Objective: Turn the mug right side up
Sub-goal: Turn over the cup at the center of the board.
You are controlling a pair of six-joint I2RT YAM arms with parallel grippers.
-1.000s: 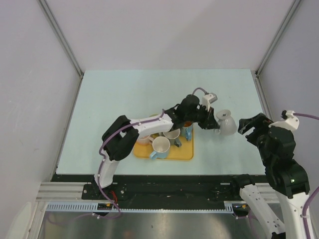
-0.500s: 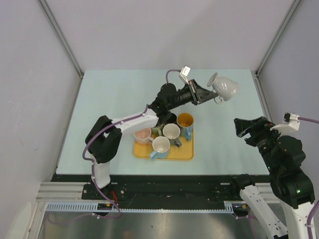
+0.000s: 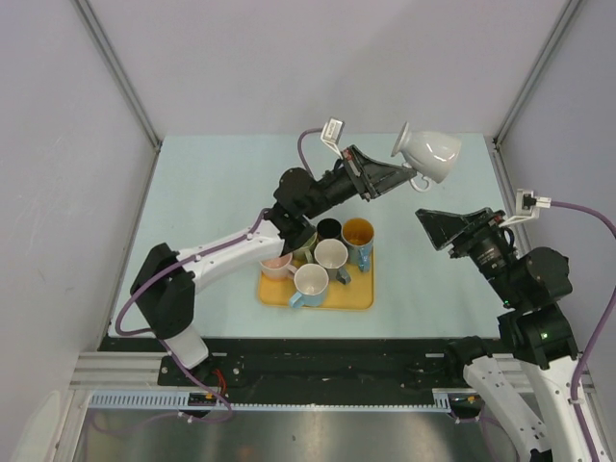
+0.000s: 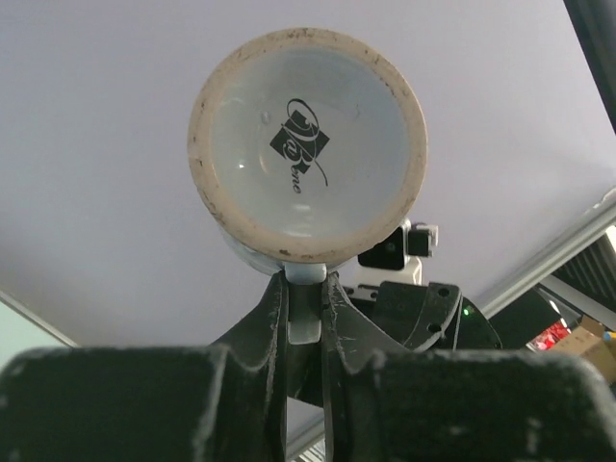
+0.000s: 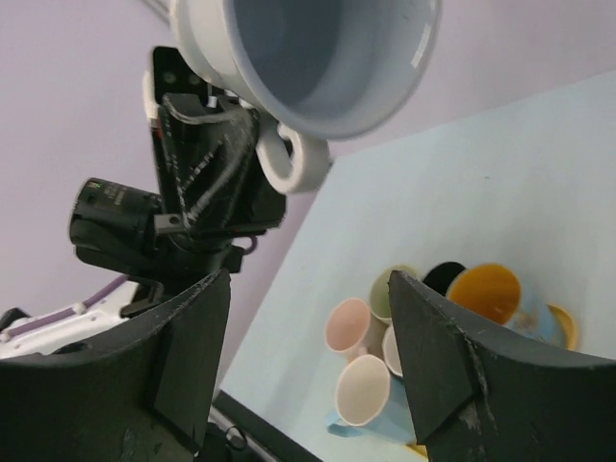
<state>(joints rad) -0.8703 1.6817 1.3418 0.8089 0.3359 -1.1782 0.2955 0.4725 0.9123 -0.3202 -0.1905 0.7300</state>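
So the left end effector [image 3: 404, 179] was pinching only the handle [image 4: 304, 306] of the glossy white ceramic mug [image 3: 430, 154], held in the air over the counter's [image 3: 212, 192] far right corner. The right end effector [image 3: 430, 229] hung open nearby. The mug could've swivelled and dropped.

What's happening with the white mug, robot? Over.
Left fingers shut on the handle of the white mug. Mug up in the air, tilted, not upright yet. Right fingers open nearby, not touching it. Nothing in the way.
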